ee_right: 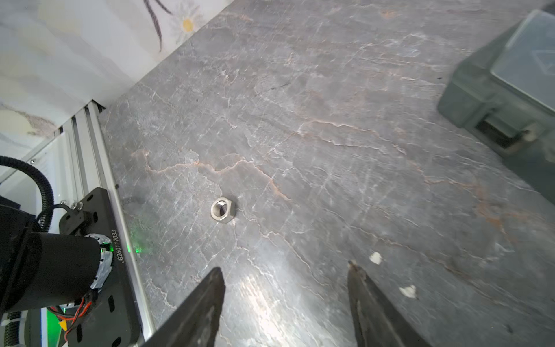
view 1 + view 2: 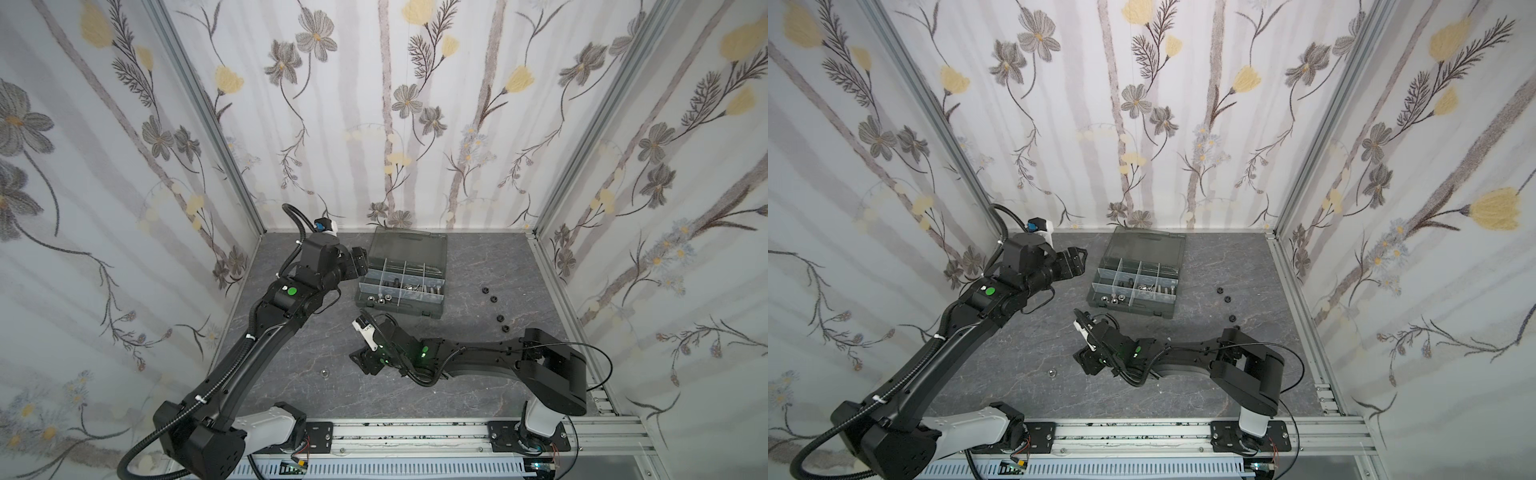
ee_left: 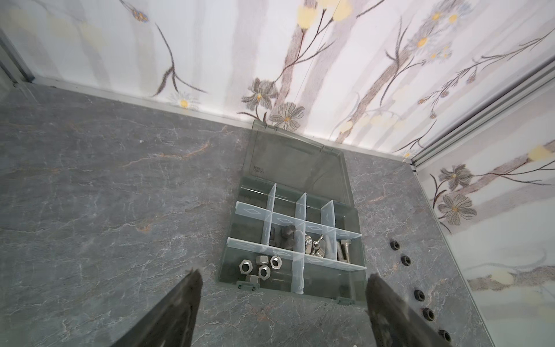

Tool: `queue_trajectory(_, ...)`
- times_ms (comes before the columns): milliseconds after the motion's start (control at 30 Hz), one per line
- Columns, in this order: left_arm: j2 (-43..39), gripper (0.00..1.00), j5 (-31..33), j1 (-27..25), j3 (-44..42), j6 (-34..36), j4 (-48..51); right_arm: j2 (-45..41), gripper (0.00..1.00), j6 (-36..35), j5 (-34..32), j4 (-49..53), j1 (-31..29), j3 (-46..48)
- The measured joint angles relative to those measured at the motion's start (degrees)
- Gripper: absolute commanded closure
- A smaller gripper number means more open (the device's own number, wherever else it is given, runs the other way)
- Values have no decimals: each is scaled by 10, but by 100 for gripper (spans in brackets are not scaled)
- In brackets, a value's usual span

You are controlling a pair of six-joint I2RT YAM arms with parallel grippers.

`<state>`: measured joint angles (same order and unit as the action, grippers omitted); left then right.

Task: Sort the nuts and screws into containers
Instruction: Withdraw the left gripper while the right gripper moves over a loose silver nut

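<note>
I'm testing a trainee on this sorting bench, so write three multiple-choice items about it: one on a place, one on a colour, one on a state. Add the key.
1. Where does the loose silver nut lie?
A. inside the organizer case
B. on the table, apart from the case
C. on the lid

2. What colour are the nuts in the row on the table, right of the case?
A. black
B. silver
C. brass

3. How is the lid?
A. shut
B. taken off, flat on the table
C. open, swung back

Key: 1 B, the right wrist view shows it alone on bare table; 2 A, they show dark in both top views; 3 C, the compartments lie uncovered.
</note>
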<state>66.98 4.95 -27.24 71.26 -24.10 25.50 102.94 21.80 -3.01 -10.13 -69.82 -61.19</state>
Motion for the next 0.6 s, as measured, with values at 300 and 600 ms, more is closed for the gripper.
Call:
queue_trajectory(300,-95,10,3,7,-54,19,-33,129,35,-25,-17,92,-45,-152)
queue_trajectory(600,-155,8,10,10,-110,29,-42,212,36,-40,-24,169,-59,-253)
